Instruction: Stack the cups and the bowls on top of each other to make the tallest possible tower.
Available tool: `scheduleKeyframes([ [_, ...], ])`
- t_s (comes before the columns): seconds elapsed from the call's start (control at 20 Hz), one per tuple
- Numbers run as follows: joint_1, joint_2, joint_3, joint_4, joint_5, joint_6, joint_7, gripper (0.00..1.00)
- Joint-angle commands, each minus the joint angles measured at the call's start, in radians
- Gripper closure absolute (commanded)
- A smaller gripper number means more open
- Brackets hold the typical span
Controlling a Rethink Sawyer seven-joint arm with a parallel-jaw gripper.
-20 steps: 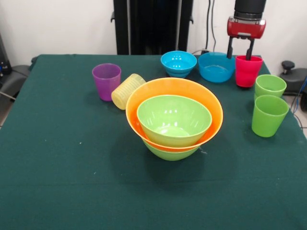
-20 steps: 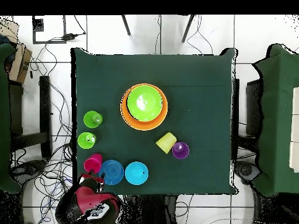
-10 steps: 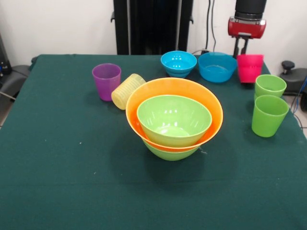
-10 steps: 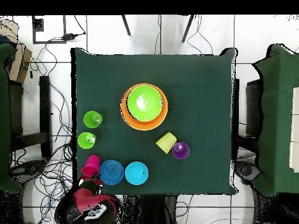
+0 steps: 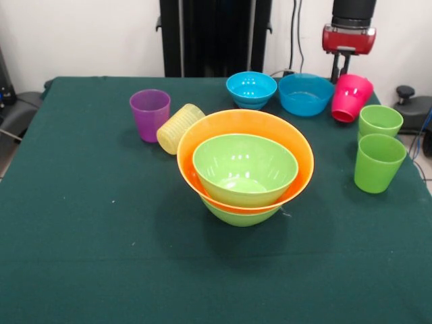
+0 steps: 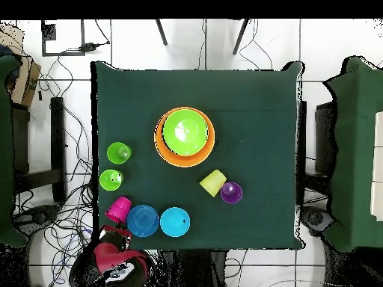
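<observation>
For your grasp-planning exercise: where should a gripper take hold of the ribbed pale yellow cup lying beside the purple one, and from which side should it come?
The ribbed yellow cup lies on its side, mouth facing away from the purple cup it rests against. Probably best to come straight down from above and close across its ribbed wall near the middle. The purple cup crowds its base end, so the fingers should stay toward the mouth end.

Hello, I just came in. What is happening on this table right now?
The robot's gripper holds the red cup by its rim, lifted and tilted, at the table's corner beside a blue bowl. In the middle stand three nested bowls: a lime green bowl inside the orange bowl, on another green one. The other cups are not yet stacked.
</observation>
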Motion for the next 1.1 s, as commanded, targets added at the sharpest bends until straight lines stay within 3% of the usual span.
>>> scheduleKeyframes([
  [0.05, -0.007, 0.012, 0.063, -0.021, 0.031, -0.033, 0.205, 1.0],
  [0.2, -0.01, -0.023, 0.063, 0.0, 0.03, -0.009, 0.202, 1.0],
  [0.3, -0.009, -0.102, 0.054, 0.034, 0.033, 0.058, 0.186, 1.0],
  [0.45, -0.017, -0.285, 0.029, 0.09, 0.032, 0.238, 0.137, 1.0],
  [0.65, -0.078, -0.463, 0.038, 0.097, 0.013, 0.503, 0.09, 1.0],
  [0.75, -0.182, -0.523, 0.126, 0.113, -0.001, 0.59, 0.079, 1.0],
  [0.85, -0.378, -0.541, 0.326, 0.158, 0.006, 0.615, 0.051, 1.0],
  [1.1, -0.604, -0.467, 0.419, 0.084, -0.045, 0.657, -0.12, 1.0],
])
